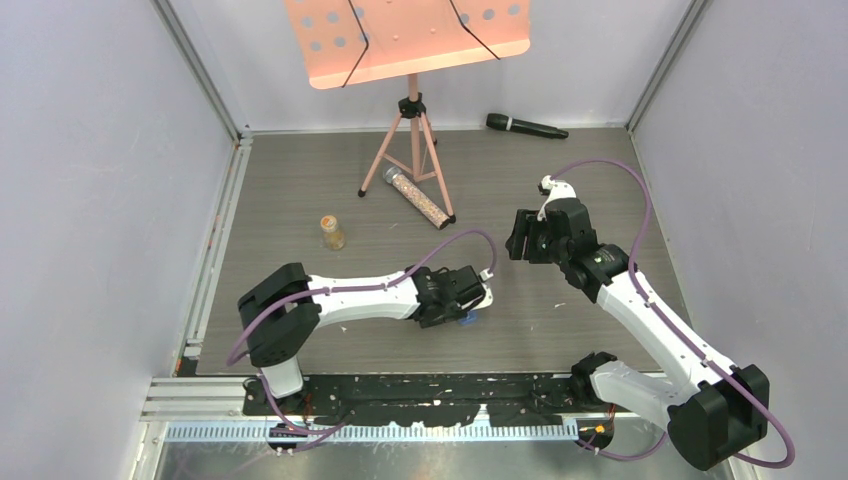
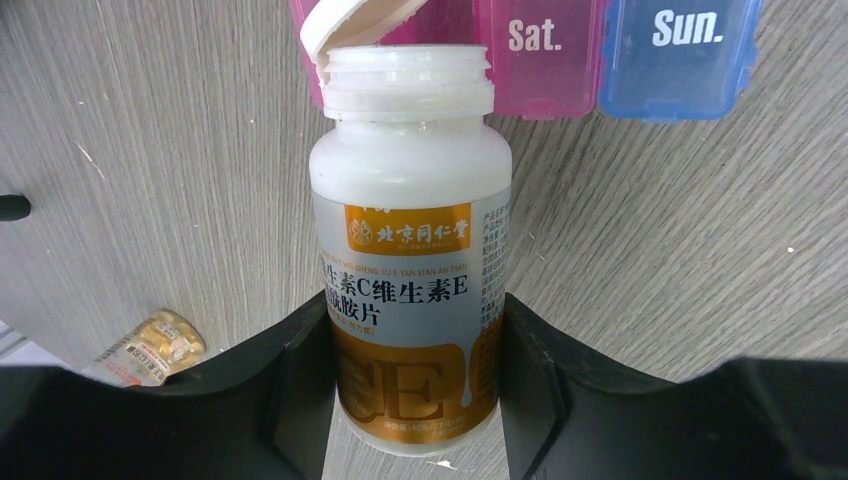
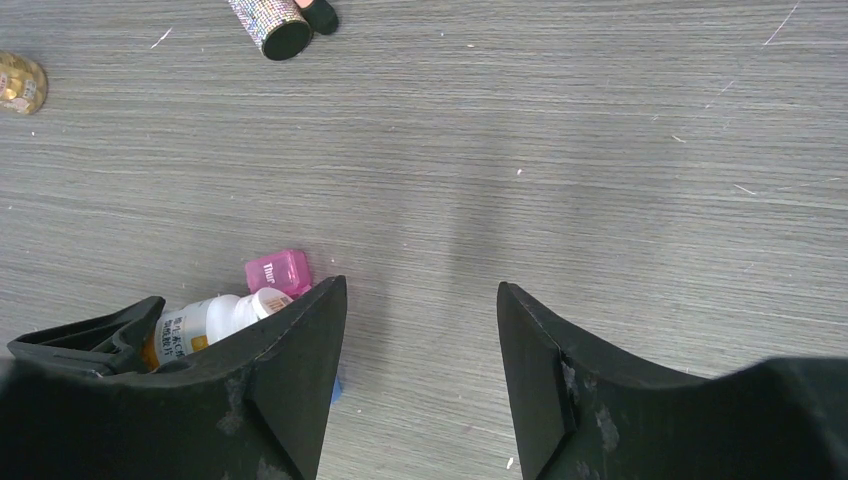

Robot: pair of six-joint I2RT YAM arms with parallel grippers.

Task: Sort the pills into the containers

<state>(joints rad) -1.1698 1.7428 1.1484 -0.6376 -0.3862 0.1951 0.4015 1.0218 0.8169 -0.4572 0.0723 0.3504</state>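
Observation:
My left gripper (image 2: pixel 415 335) is shut on a white pill bottle (image 2: pixel 410 220) with a grey and orange label. The bottle's flip lid (image 2: pixel 345 25) hangs open, and its mouth points at the containers (image 2: pixel 545 60), a strip with pink "Sat." and blue "Sun." (image 2: pixel 680 55) boxes, lids shut. No pills show. In the top view the left gripper (image 1: pixel 468 298) is low over the table's middle. My right gripper (image 1: pixel 520 240) hovers to its right. In the right wrist view that gripper (image 3: pixel 420 300) is open and empty, with a pink box (image 3: pixel 277 272) and the bottle (image 3: pixel 205 325) at lower left.
A small orange-capped jar (image 1: pixel 331 232) stands left of centre. A long clear tube of speckled beads (image 1: pixel 418 196) lies by the feet of a pink music stand's tripod (image 1: pixel 410 130). A black microphone (image 1: pixel 525 126) lies at the back wall. Walls close in on three sides.

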